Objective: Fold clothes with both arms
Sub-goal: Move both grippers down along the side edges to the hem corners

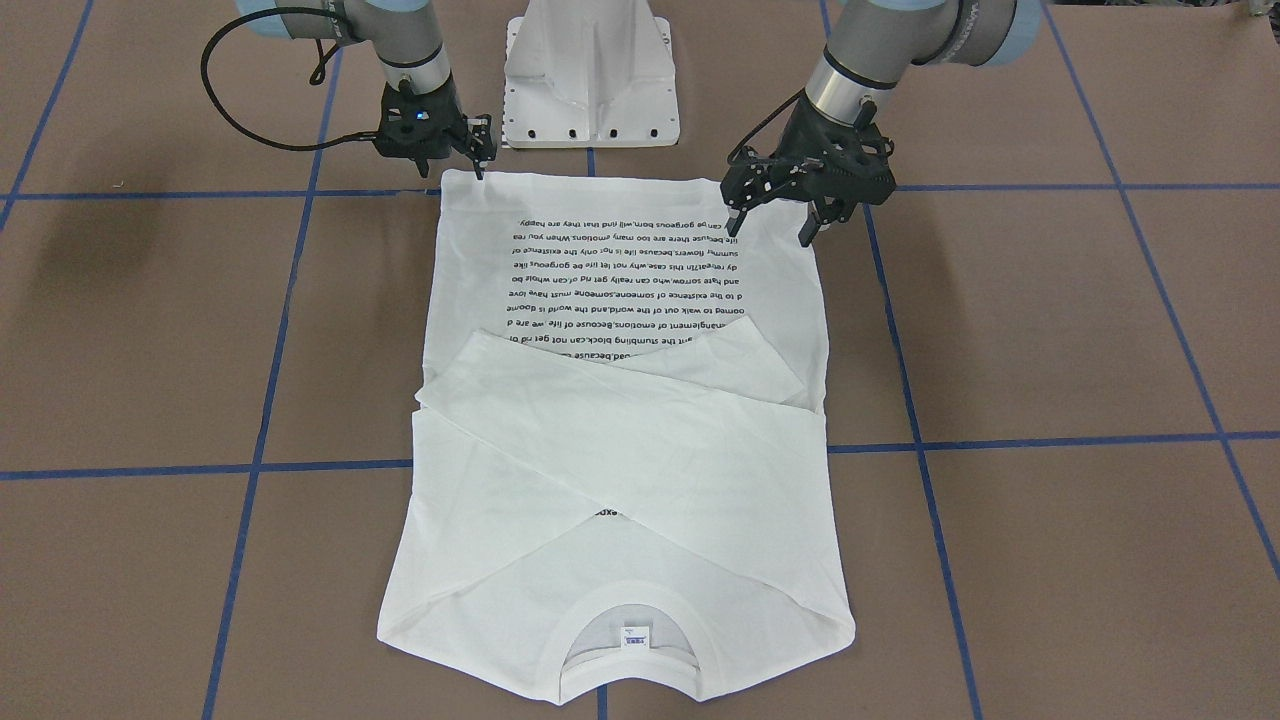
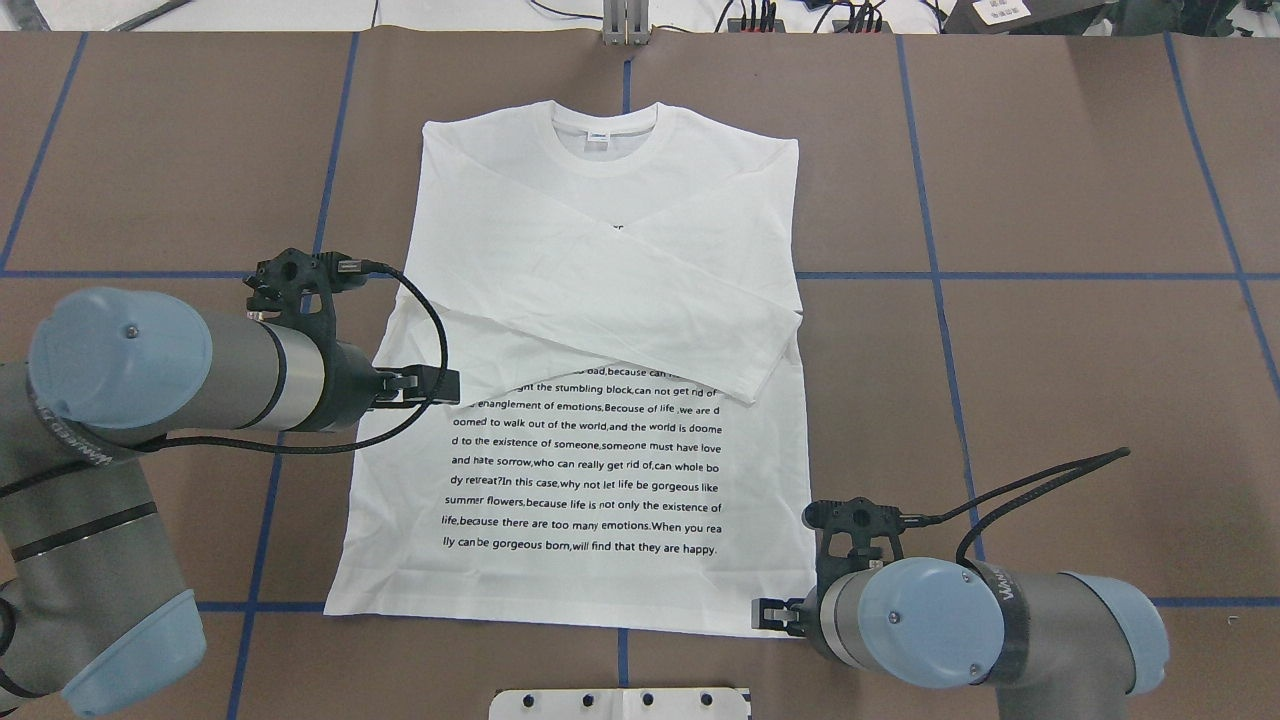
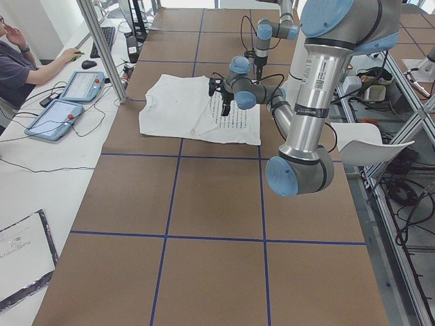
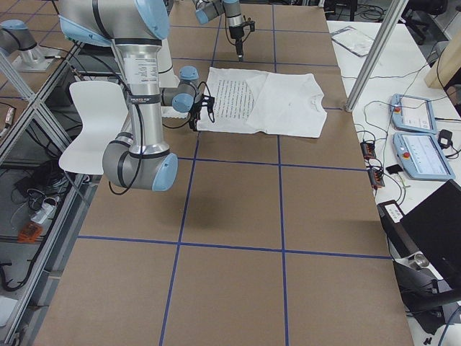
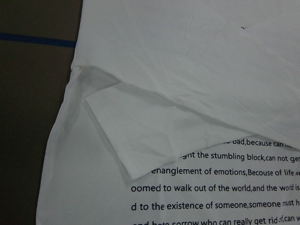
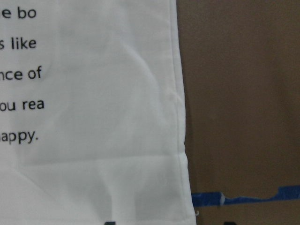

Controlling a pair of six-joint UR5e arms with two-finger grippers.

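Overhead exterior: one T-shirt [image 2: 600, 300], left arm [image 2: 230, 375], right arm [image 2: 930, 620].

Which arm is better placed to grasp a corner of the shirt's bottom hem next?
Right. The right pincer sits low at the shirt's hem corner, while the left pincer hovers higher above the cloth.

Open table [image 2: 1050, 350] on either side of the shirt [image 2: 600, 300]; tight at the robot's edge.
Both flanks of the shirt are bare and wide, with a narrower strip past the collar. The left claw [image 1: 769, 233] hangs over the printed half, the right claw [image 1: 455, 170] stands at a hem corner, and the white pedestal [image 1: 590, 80] sits just behind the hem between them, closing that side in.
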